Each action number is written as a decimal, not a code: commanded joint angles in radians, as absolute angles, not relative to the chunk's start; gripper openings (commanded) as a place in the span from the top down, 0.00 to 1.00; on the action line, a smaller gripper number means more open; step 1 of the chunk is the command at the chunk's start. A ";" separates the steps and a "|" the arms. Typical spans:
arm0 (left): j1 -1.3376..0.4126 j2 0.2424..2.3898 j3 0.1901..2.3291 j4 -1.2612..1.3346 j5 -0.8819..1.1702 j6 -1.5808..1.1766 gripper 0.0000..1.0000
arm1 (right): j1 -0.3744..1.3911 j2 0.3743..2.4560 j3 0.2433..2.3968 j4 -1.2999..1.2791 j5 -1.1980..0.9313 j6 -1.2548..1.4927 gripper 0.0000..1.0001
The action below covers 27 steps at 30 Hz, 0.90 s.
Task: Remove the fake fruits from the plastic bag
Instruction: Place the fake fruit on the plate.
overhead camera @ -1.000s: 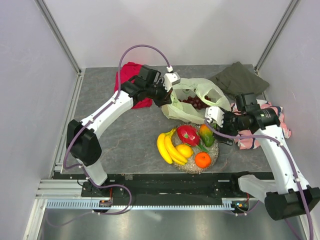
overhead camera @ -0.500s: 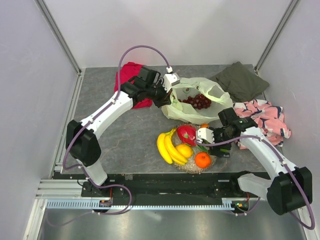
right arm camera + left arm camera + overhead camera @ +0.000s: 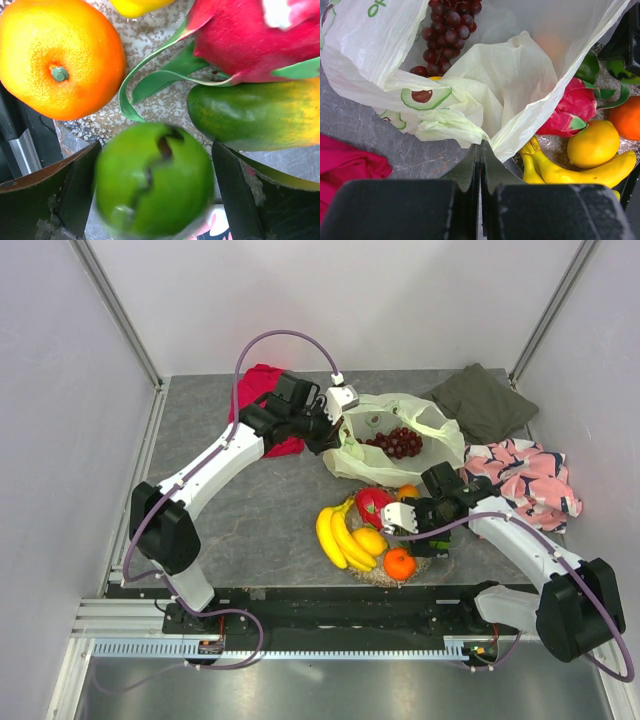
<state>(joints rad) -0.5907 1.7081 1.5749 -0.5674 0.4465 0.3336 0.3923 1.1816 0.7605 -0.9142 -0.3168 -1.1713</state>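
The thin, pale yellow-green plastic bag [image 3: 352,462] holds the dark purple grape bunch [image 3: 397,443] and something yellow beneath it, as far as shows. The yellow banana bunch [image 3: 338,538], red dragon fruit [image 3: 372,504], mango [image 3: 260,117], orange [image 3: 400,563] and lemon [image 3: 370,541] lie on the speckled round dish [image 3: 170,107], so little seems left. The left gripper [image 3: 480,150] is pinched tight on the bag's edge. The right gripper [image 3: 155,170] is spread wide above the dish, with a small green melon [image 3: 155,192] between its fingers, apparently released.
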 commanded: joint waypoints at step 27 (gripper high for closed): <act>-0.592 1.732 1.628 -0.541 0.515 0.301 0.98 | 0.195 1.156 0.988 -1.117 -0.209 -1.114 0.20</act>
<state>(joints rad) -0.5907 1.7176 1.5829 -0.5667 0.4828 0.3309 0.3099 1.0901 1.0035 -1.0893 -0.2523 -1.0798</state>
